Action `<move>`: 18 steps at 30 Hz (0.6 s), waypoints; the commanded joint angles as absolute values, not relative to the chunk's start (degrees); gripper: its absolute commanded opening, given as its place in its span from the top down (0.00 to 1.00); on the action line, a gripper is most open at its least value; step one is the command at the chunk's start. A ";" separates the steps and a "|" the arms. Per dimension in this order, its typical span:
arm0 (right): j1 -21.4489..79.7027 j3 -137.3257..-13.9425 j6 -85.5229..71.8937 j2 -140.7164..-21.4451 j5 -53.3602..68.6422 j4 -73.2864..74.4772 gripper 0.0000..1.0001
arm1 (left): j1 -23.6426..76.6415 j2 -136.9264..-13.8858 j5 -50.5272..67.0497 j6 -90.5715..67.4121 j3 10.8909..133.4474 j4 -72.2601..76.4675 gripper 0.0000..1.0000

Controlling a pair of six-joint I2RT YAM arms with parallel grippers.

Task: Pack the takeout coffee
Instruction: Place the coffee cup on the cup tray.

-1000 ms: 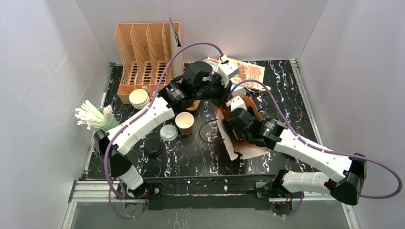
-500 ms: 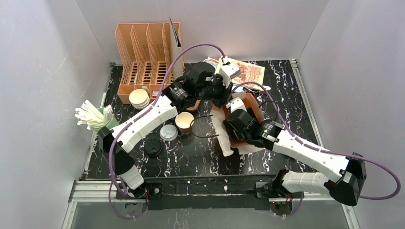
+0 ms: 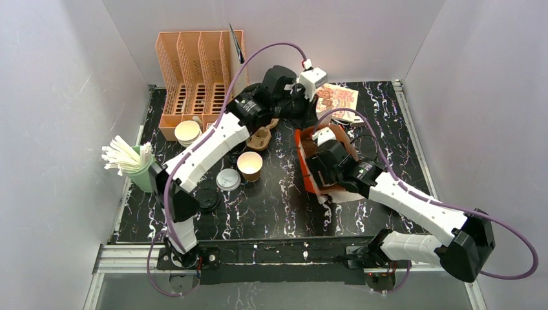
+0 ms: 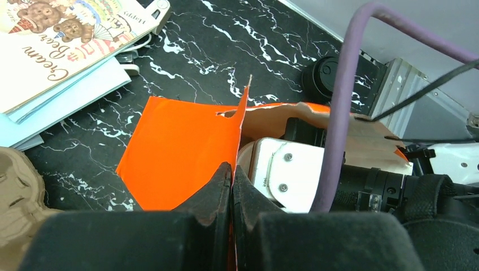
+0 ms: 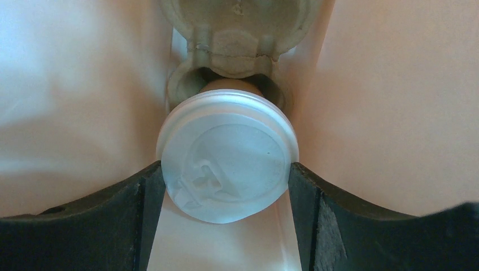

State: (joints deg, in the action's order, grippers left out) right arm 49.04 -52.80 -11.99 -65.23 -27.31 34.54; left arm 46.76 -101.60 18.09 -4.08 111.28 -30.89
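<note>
Bagging step: my right gripper (image 5: pixel 226 176), inside the orange bag (image 4: pixel 175 147), clamps the lidded takeout coffee (image 5: pixel 226 152) between its fingers, pulp carrier (image 5: pixel 237 22) just ahead. My left gripper (image 4: pixel 231 189) pinches the bag's edge, holding it open. Next, I judge, I should seat the cup, release and withdraw cleanly.

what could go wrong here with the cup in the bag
The left hand pinches just the edge of the orange paper bag; it could tear or slip, closing the mouth. The right hand squeezes the brown paper cup at its white plastic lid; that could pop off, or the cup tip in the grey pulp carrier.
</note>
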 commanded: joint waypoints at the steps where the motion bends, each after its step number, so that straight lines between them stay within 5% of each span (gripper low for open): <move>1: 44.36 -53.36 -11.44 -67.50 -18.39 34.98 0.80 | 45.72 -107.18 21.31 -4.28 121.55 -43.00 1.00; 18: 36.57 -64.18 -10.65 -81.22 -9.09 45.93 0.80 | 38.77 -115.21 22.60 -11.85 128.50 -43.34 1.00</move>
State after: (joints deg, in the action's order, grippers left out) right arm 37.98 -63.31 -9.82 -77.54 -13.91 38.79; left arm 40.21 -114.43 20.67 -8.56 124.86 -42.41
